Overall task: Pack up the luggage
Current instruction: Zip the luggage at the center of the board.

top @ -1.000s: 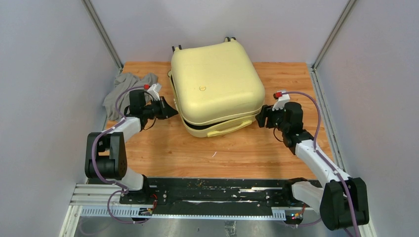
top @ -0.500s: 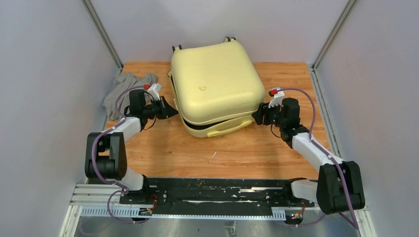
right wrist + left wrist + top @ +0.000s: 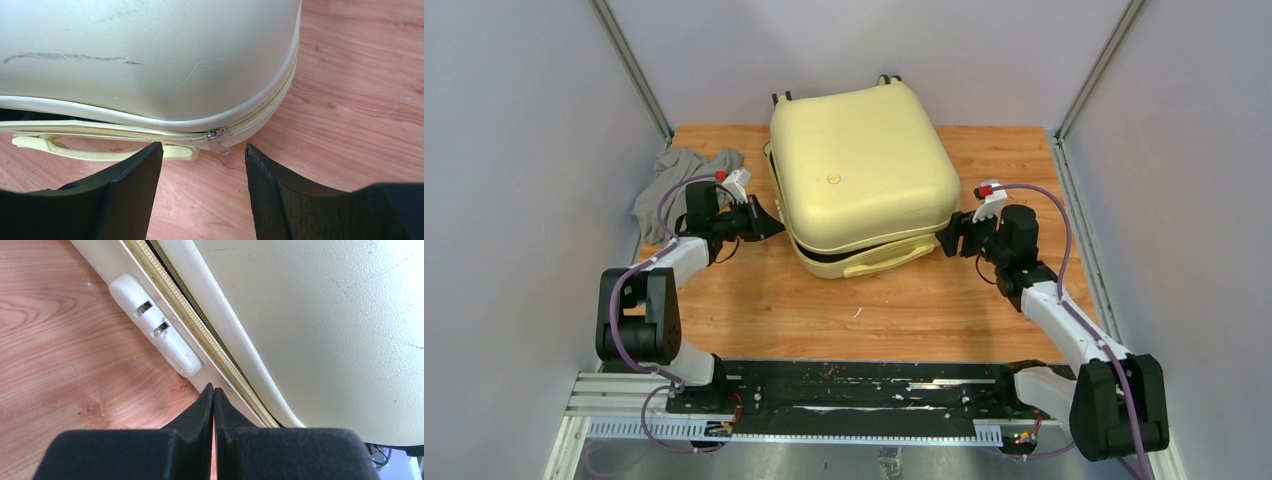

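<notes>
The pale-yellow luggage (image 3: pixel 859 170) lies flat at the table's back middle, its lid down with a gap along the near edge above the yellow side handle (image 3: pixel 886 259). My left gripper (image 3: pixel 770 226) is shut and empty, its tips against the luggage's left side by the zip seam (image 3: pixel 210 340) and a white block (image 3: pixel 155 330). My right gripper (image 3: pixel 946 242) is open at the luggage's right front corner. In the right wrist view its jaws (image 3: pixel 202 150) stand apart just short of the metal zip puller (image 3: pixel 216 136), beside the handle (image 3: pixel 100 150).
A crumpled grey cloth (image 3: pixel 682 180) lies on the wooden table (image 3: pixel 904 310) at the back left, behind my left arm. Grey walls close in on both sides and the back. The black rail (image 3: pixel 824 385) with the arm bases runs along the near edge.
My right arm shifted only slightly at the luggage's right corner. My left arm and the luggage have not moved.
</notes>
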You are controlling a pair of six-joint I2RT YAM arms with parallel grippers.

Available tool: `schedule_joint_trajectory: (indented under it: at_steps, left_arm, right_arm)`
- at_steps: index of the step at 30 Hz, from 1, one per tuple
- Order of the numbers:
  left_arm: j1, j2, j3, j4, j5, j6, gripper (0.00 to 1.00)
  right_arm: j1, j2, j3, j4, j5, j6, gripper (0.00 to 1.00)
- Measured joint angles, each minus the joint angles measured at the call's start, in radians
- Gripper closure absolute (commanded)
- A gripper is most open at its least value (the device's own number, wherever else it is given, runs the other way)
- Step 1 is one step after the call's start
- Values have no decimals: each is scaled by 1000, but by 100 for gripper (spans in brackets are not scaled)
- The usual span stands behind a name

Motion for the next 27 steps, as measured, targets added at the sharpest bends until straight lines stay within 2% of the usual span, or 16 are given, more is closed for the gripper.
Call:
schedule_joint_trajectory:
  at_steps: [6,13,18,23,27]
  left_arm:
    - [0,0,0,0,0,0,96]
    - [0,0,0,0,0,0,97]
    - [0,0,0,0,0,0,96]
    - [0,0,0,0,0,0,97]
    - [0,0,0,0,0,0,97]
  right_arm:
    - [0,16,0,1,-6,0,42]
    - [0,88,0,2,-16,-5,44]
    - [0,121,0,18,-19,-9,49]
    - [0,143,1,48,-27,-10,60]
    - [5,147,1,55,-38,-11,72]
